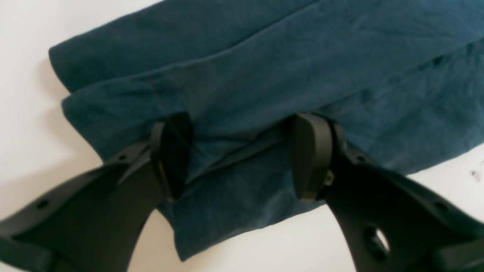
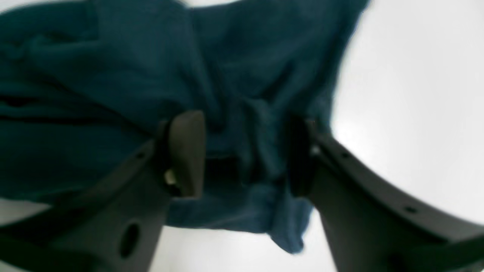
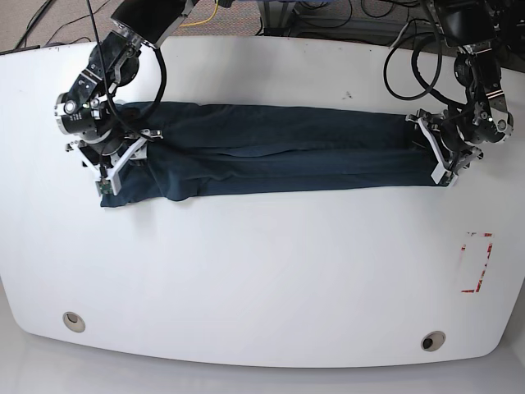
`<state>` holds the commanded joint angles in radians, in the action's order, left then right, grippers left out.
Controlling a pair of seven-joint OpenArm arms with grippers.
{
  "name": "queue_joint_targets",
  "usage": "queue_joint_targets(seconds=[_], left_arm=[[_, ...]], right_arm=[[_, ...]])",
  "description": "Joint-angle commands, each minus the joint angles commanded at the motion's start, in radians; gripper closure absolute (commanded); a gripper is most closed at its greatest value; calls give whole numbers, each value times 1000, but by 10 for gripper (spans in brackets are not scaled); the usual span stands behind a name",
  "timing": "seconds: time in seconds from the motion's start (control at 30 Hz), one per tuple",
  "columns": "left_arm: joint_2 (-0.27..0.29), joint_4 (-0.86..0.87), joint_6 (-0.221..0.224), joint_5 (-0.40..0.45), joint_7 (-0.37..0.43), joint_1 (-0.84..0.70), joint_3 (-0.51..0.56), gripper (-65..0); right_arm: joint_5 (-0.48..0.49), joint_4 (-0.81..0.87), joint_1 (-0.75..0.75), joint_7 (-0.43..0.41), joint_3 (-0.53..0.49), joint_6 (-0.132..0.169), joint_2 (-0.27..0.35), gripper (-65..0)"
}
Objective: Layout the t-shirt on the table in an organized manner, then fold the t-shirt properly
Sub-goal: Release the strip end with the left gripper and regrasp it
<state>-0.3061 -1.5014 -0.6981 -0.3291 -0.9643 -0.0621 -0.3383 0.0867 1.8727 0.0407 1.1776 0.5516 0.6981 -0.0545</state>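
The t-shirt (image 3: 271,152) is lying as a long band across the worktop (image 3: 262,279), with the left pincer (image 1: 242,158) and right pincer (image 2: 242,155) both spread wide over opposite ends. I'd be closing both on all layers together, then lifting evenly so nothing's sagging or twisting.

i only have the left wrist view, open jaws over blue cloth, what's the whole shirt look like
Observer: On the base view the t-shirt lies as one long narrow band across the table, from one arm to the other.
Operator: where's the other arm
Observer: The right gripper is at the opposite end of the band, open, with bunched cloth between its fingers.
Operator: is my end tidy
Observer: The left gripper is open over the layered edges; from the base view that end flares wider toward the table's near side, while the right gripper's end looks narrower.
Operator: anything else on the table
Observer: A red tape rectangle lies nearer the front edge, apart from the shirt.
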Motion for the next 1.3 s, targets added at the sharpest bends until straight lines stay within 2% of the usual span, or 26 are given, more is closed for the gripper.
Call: queue_joint_targets(seconds=[0.03, 0.13, 0.33, 0.5, 0.77, 0.87, 1.0, 1.3], left_arm=[[0, 0, 0, 0, 0, 0, 0, -385], [0, -3, 0, -2, 0, 0, 0, -385], [5, -69, 0, -6, 0, 2, -2, -385], [-2, -115, 0, -114, -23, 5, -2, -388], [-23, -126, 0, -307, -169, 68, -147, -393], [-23, -126, 0, -347, -209, 71, -227, -440], [-43, -114, 0, -361, -226, 69, -302, -494], [-112, 106, 0, -431, -221, 68, -311, -496]], right_arm=[[0, -18, 2, -8, -11, 0, 0, -165], [-3, -74, 8, -64, -23, 0, 2, -109], [-5, -255, 9, -195, -23, 0, 32, -119], [-3, -362, 5, -278, -20, 0, 60, -117], [-9, -371, 2, -281, -20, 0, 68, -117], [-9, -371, 2, -281, -20, 0, 68, -117], [-9, -371, 2, -281, -20, 0, 68, -117], [-9, -374, -5, -281, -23, 0, 68, -117]])
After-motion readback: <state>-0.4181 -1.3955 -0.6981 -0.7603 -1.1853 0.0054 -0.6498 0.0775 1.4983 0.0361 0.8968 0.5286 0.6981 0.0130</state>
